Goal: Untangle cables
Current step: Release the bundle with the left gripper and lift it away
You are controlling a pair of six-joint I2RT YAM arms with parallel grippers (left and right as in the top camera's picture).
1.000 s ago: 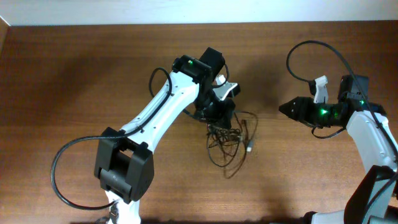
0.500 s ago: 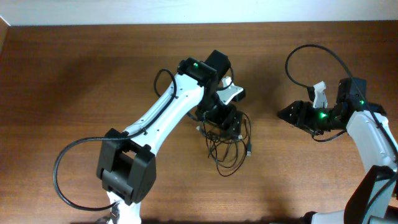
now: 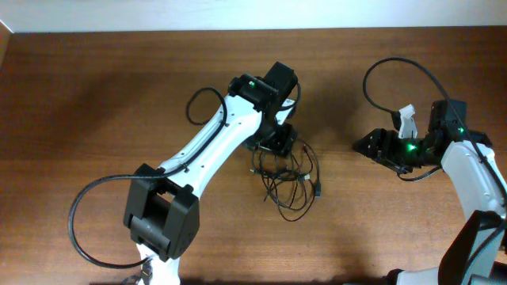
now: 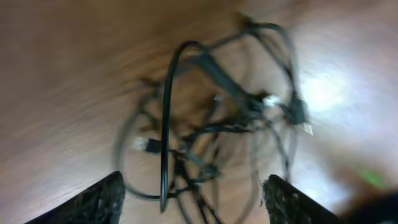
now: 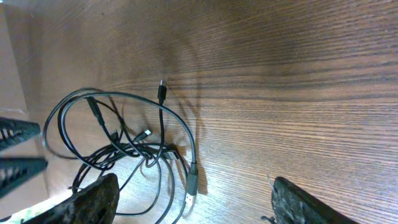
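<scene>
Step in hand, as judged: selecting a grasp point. The cables [image 3: 285,176] lie knotted on the bench [image 3: 95,119], directly under the left jaws (spread, holding nothing). The right jaws, also spread, stand well apart. Next move: pinch one outer loop and draw it sideways.

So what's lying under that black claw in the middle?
A tangle of thin black cables on the wooden table. From overhead the left gripper hides its upper edge.

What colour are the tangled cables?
Black; the cables show best in the right wrist view.
</scene>
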